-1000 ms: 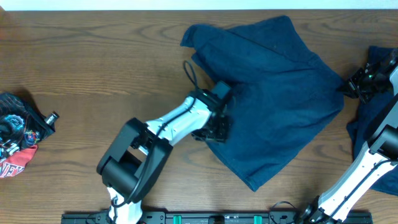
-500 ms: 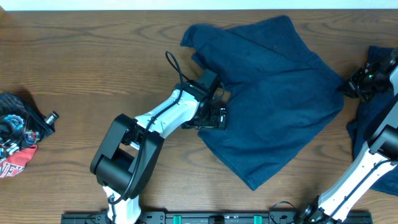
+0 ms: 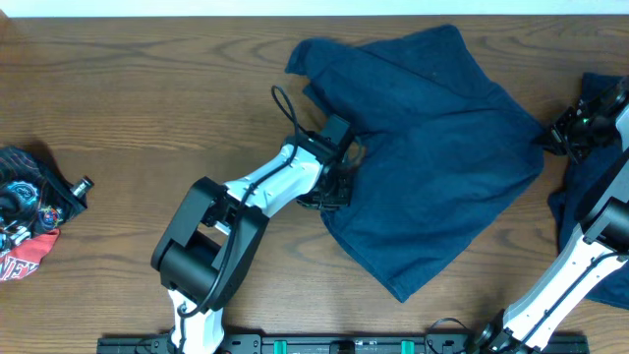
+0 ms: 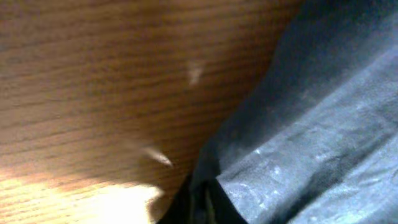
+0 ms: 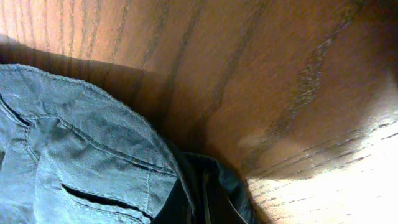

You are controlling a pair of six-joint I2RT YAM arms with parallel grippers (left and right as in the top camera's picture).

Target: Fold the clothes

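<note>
A navy garment [image 3: 442, 147] lies spread and rumpled on the counter [image 3: 128, 98], right of centre. The left fingers [image 3: 336, 189] are pinched together on its left edge. The right fingers [image 3: 560, 136] are together at its right corner (whether cloth is caught there, I cannot tell). A second navy garment [image 3: 590, 211] lies at the right edge.

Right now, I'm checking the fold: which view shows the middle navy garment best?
Overhead: the whole navy garment shows. Left wrist catches only an edge; right wrist shows blue fabric, possibly another piece.
</note>
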